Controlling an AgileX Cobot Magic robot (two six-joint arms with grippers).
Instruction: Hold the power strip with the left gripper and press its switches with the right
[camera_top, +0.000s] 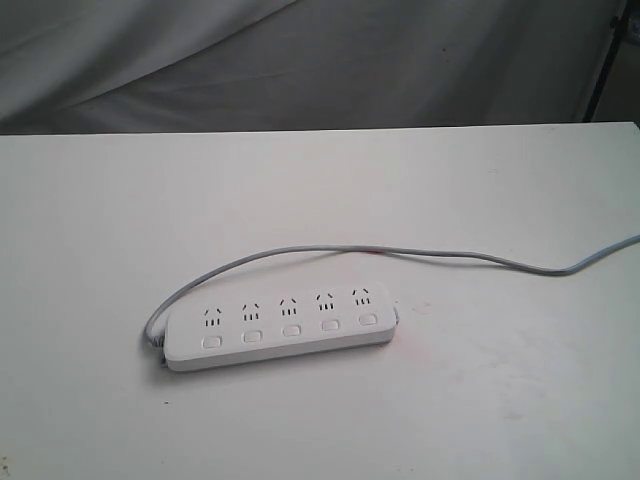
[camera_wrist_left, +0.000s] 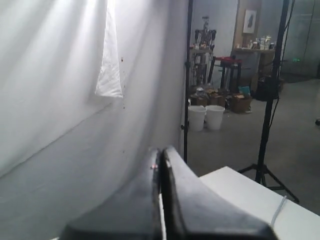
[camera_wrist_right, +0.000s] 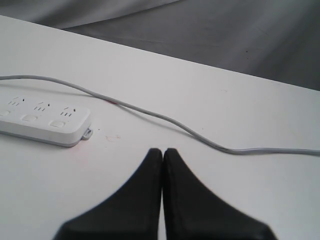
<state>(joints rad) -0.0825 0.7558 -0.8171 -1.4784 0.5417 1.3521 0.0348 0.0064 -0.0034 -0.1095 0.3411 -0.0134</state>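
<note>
The power strip is showing up plain white, its switches coming across the same white and the socket slots reading dark. The cord is looking light grey. Both the right pincer and the left pincer are looking flat black. The surface is reading white, carrying a faint pink smudge just ahead of the right pincer. The backdrop cloth is showing pale grey.
</note>
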